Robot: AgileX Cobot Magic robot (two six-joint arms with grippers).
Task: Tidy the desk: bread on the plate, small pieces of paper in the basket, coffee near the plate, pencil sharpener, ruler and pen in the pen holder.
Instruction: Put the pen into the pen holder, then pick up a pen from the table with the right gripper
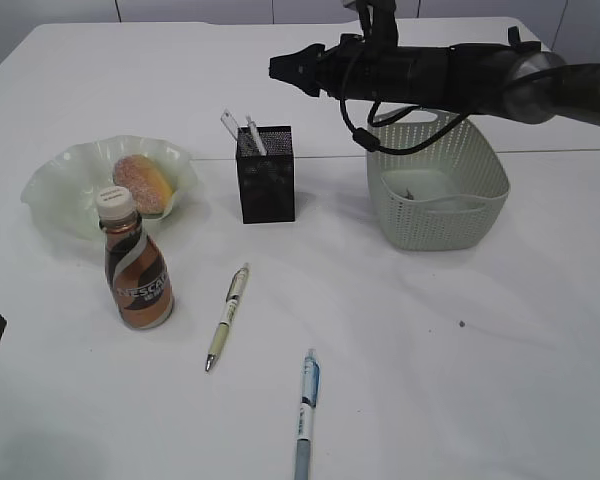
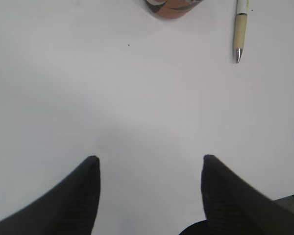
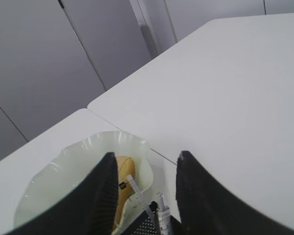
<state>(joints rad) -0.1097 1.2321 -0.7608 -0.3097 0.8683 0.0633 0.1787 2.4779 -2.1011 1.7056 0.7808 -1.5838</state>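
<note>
While my right gripper (image 3: 143, 188) hangs in the air above the pen holder (image 1: 266, 172), its fingers stand parted with nothing between them; looking past them I see the ruler (image 3: 140, 197) and a white pen top sticking out of the holder, and beyond that the plate (image 1: 55, 190) with the bread (image 1: 143, 183) on it. My left gripper (image 2: 149, 188) hangs well above bare table (image 2: 137, 107), fingers spread wide and equally empty.

Outward from there, the coffee bottle (image 1: 137, 270) stands just beside the plate, and the basket (image 1: 437, 180) sits to the right of the holder with something small in its bottom. I cannot make out the pencil sharpener. What looks unfinished to me is the pens: a cream pen (image 1: 226, 316) lies on the table near the bottle, and a blue pen (image 1: 305, 415) lies closer to the front edge.

To do this well, I would come down square over the middle of the cream pen's barrel, fingers across its length, close gently so it cannot roll, then lift it clear and tip it upright before lowering it into the holder, steering clear of the ruler.
</note>
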